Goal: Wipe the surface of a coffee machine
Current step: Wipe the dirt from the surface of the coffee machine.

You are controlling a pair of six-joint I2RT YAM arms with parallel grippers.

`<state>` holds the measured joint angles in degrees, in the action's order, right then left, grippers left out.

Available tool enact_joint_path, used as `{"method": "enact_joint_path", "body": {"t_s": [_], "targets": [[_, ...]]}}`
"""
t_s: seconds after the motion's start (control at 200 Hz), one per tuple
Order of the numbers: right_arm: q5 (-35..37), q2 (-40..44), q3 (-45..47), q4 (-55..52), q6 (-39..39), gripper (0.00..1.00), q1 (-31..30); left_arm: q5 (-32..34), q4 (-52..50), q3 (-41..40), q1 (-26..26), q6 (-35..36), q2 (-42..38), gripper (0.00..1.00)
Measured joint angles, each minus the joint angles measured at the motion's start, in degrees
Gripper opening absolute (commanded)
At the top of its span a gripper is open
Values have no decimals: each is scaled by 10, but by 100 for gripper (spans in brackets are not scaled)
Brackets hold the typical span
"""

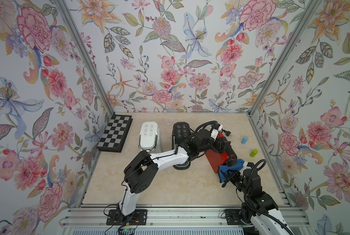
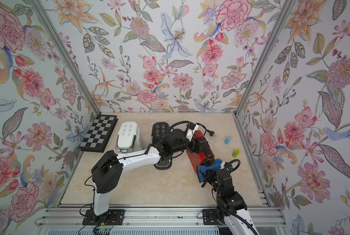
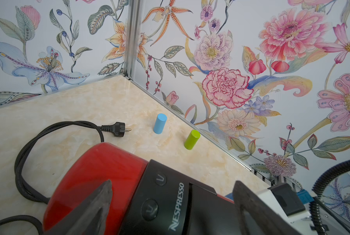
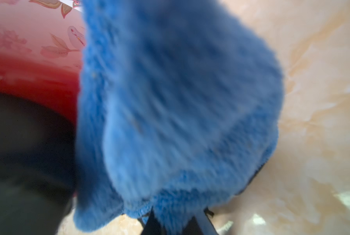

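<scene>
**Red machine braced, cloth at its front end**

The red-and-black glossy plastic Nespresso coffee machine (image 1: 212,161) stands right of centre on the beige marble-look table (image 1: 170,187), between a black coffee machine (image 1: 180,130) and the two small cylinders.

The left gripper (image 3: 172,184) straddles its top with jaws spread wide. I cannot tell if the pads actually press it. The right gripper (image 4: 176,222) is clamped on a fluffy blue microfibre cloth (image 1: 232,165), which touches the machine's black front end.

Handling, as a judgement:
- The machine is rigid, slick and fairly heavy but narrow, so it probably slides or tips under wiping pressure. Best held across the upper body, clear of the buttons.
- The cloth is soft and limp, so pinch it in a bunch.

Counts:
- Three coffee machines – red, black and a white one (image 1: 148,135).
- One cloth.
- Two cylinders – blue (image 1: 244,140) and green (image 1: 253,153).
- One chequered black-and-grey board (image 1: 115,133).
- One black plug on its cord (image 3: 117,129).
</scene>
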<state>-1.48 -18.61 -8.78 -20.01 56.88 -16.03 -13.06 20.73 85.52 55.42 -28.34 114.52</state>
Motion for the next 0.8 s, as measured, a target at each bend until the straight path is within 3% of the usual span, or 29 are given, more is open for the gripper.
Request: {"method": "enact_joint_path", "body": {"t_s": [0.37,0.801], "targets": [[-37,-20,79,214,73,0,38,0,10,-6,0,-1,0,93],[-37,-7,81,256,114,0,34,0,14,-8,-1,-1,0,93]]}}
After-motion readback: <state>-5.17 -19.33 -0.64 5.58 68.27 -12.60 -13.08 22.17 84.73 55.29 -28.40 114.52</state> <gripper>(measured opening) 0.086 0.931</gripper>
